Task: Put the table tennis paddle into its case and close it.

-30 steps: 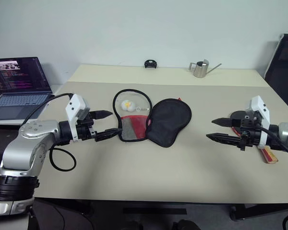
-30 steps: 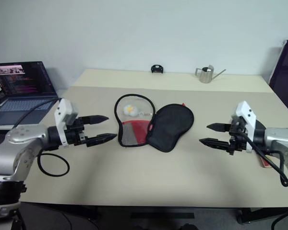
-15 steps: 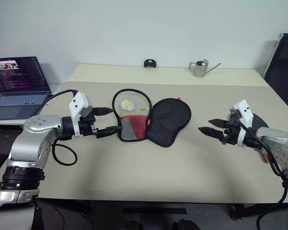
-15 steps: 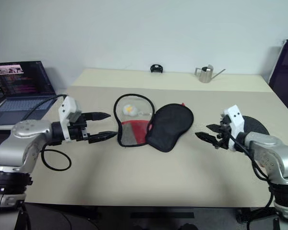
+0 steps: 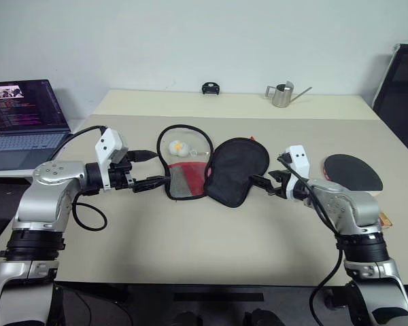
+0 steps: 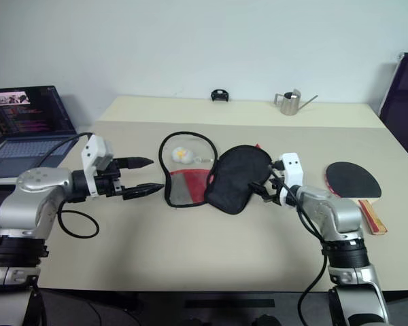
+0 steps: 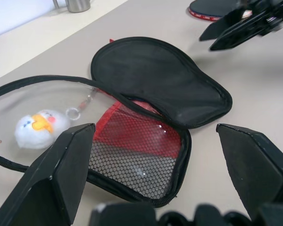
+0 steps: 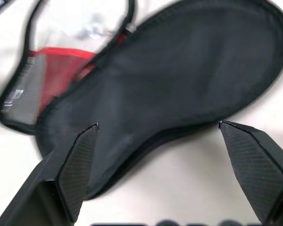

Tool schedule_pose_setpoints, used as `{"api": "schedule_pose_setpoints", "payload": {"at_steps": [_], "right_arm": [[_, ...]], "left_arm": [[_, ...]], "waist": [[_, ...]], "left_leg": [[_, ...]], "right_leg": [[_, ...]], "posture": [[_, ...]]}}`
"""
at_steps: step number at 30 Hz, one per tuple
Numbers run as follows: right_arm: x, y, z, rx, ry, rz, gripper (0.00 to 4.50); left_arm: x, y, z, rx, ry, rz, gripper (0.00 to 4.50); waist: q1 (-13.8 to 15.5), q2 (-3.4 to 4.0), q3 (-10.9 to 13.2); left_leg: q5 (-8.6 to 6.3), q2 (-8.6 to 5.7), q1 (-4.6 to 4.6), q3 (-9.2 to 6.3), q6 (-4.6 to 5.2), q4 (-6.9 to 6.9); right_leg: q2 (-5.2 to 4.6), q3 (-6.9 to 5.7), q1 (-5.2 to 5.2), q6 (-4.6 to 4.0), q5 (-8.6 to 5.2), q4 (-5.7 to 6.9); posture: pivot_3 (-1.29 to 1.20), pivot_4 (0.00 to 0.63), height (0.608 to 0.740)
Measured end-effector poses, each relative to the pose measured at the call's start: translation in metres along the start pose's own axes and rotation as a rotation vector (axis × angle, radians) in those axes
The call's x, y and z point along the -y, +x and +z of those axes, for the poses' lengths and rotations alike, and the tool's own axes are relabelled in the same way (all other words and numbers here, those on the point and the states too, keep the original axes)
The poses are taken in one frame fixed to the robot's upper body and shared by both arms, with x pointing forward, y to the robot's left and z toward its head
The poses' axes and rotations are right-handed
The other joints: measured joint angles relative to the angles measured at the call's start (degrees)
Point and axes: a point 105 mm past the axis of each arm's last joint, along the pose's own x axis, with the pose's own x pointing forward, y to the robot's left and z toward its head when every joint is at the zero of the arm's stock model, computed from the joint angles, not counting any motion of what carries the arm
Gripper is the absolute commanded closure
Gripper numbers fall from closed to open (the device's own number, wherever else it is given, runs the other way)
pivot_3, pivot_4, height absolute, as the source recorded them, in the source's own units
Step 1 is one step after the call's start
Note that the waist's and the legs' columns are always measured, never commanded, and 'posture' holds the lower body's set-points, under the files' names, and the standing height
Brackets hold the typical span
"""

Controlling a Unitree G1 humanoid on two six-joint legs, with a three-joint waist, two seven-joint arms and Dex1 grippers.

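Mid-surface, case (image 5: 221,170) open: soft, limp; best pinched at zipper edge. Paddle (image 5: 353,172) stiff; handle grip. Left gripper (image 5: 151,168) and right gripper (image 5: 260,178) spread, empty.

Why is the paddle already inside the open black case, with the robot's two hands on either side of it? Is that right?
Not quite. The table tennis paddle is not inside; it lies on the table to the right of the open case, as the right eye view shows. The left hand and right hand do sit on either side of the case.
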Motion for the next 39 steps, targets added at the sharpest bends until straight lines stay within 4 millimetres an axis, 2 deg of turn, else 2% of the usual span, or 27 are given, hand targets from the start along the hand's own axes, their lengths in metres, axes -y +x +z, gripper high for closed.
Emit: {"api": "schedule_pose_setpoints", "payload": {"at_steps": [3, 9, 18, 21, 24, 26, 32, 37, 39], "right_arm": [[-0.001, 0.007, -0.008, -0.025, 0.021, -0.002, 0.02], [-0.026, 0.023, -0.018, -0.061, 0.038, 0.077, 0.02], [-0.044, 0.039, -0.017, -0.066, 0.008, 0.117, 0.02], [-0.056, 0.044, -0.018, -0.066, -0.007, 0.144, 0.02], [-0.057, 0.045, -0.017, -0.055, -0.014, 0.141, 0.02], [-0.055, 0.045, -0.016, -0.049, -0.018, 0.123, 0.6], [-0.048, 0.044, -0.014, -0.042, 0.006, 0.094, 2.73], [-0.041, 0.037, -0.015, -0.057, 0.129, 0.076, 4.47], [-0.041, 0.032, -0.015, -0.059, 0.161, 0.077, 4.47]], "left_arm": [[0.0, 0.0, 0.0, 0.0, 0.005, -0.002, 0.0], [-0.001, 0.0, -0.001, -0.005, 0.007, 0.002, 0.0], [-0.001, 0.001, -0.004, -0.001, -0.011, 0.004, 0.0], [0.0, 0.002, -0.004, 0.002, -0.013, 0.003, 0.0], [-0.001, 0.002, -0.004, 0.001, -0.013, 0.004, 0.0], [-0.001, 0.002, -0.004, 0.001, -0.013, 0.005, 0.0], [-0.001, 0.002, -0.004, 0.001, -0.014, 0.01, 0.0], [0.001, 0.002, -0.005, -0.004, -0.022, -0.012, 0.0], [0.003, 0.002, -0.006, -0.007, -0.026, -0.029, 0.0]], "waist": [[-0.39, 0.0, 0.0], [-1.2, 0.0, 0.0], [-1.13, 0.0, 0.0], [-1.22, 0.0, 0.0], [-1.16, 0.0, 0.0], [-1.15, 0.0, 0.0], [-1.14, 0.0, 0.0], [-1.13, 0.0, 0.0], [-1.12, 0.0, 0.0]], "left_leg": [[0.0, 0.0, 0.0, 0.01, 0.0, 0.0], [0.0, 0.03, 0.08, 0.04, 0.01, 0.0], [0.01, 0.04, 0.06, 0.04, -0.01, 0.0], [0.02, 0.06, 0.07, 0.04, -0.02, 0.0], [0.02, 0.05, 0.06, 0.04, -0.02, 0.01], [0.02, 0.05, 0.06, 0.04, -0.02, 0.01], [0.02, 0.05, 0.06, 0.04, -0.02, 0.0], [0.02, 0.05, 0.06, 0.04, -0.03, 0.0], [0.02, 0.05, 0.06, 0.04, -0.02, 0.0]], "right_leg": [[0.01, 0.03, -0.03, 0.0, 0.0, 0.05], [0.06, 0.09, -0.05, 0.0, 0.0, 0.14], [0.06, 0.08, -0.08, 0.0, 0.0, 0.16], [0.08, 0.09, -0.1, 0.0, 0.0, 0.18], [0.07, 0.09, -0.1, 0.0, 0.0, 0.17], [0.07, 0.09, -0.1, 0.0, 0.0, 0.17], [0.07, 0.09, -0.1, 0.0, 0.0, 0.18], [0.07, 0.1, -0.1, 0.0, 0.0, 0.19], [0.07, 0.09, -0.1, 0.0, 0.0, 0.18]], "posture": [[0.0, 0.15, 0.74], [0.0, 0.15, 0.74], [0.0, 0.15, 0.74], [0.0, 0.15, 0.74], [0.0, 0.15, 0.74], [0.0, 0.15, 0.74], [0.0, 0.15, 0.74], [0.0, 0.15, 0.74], [0.0, 0.15, 0.74]]}}
